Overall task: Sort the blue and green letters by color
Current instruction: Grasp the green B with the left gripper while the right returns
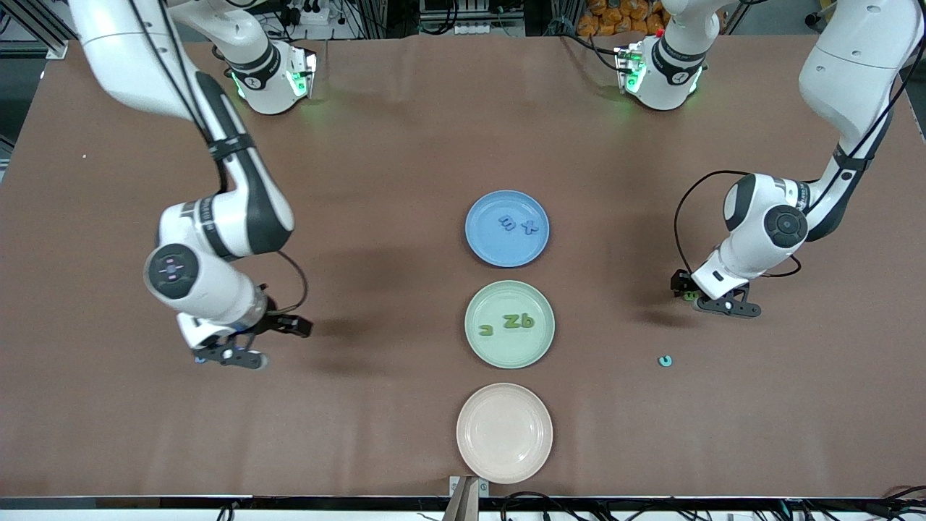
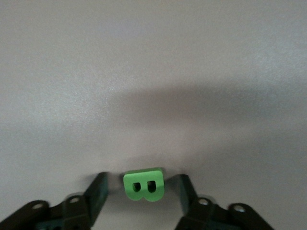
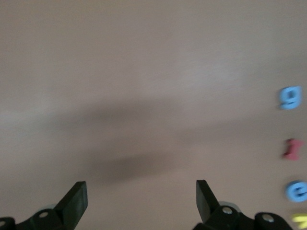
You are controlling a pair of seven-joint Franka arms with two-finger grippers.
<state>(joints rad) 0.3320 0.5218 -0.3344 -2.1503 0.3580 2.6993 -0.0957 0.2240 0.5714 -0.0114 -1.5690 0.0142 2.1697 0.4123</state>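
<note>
A green letter B (image 2: 144, 186) lies flat on the table between the open fingers of my left gripper (image 2: 142, 179), with a gap on each side. In the front view this gripper (image 1: 698, 298) is low at the left arm's end, green showing in it. A small teal-blue letter (image 1: 664, 360) lies nearer the front camera. The blue plate (image 1: 492, 250) holds two blue letters (image 1: 508, 224). The green plate (image 1: 506, 351) holds three green letters (image 1: 513, 321). My right gripper (image 1: 242, 356) is open and empty (image 3: 141, 187). Its wrist view shows a blue g (image 3: 289, 97) and a blue e (image 3: 297, 190).
An empty white plate (image 1: 504, 433) sits nearest the front camera, in line with the other two plates. A red squiggle piece (image 3: 292, 149) and a yellow letter (image 3: 300, 220) lie beside the blue ones in the right wrist view; the right arm hides them in the front view.
</note>
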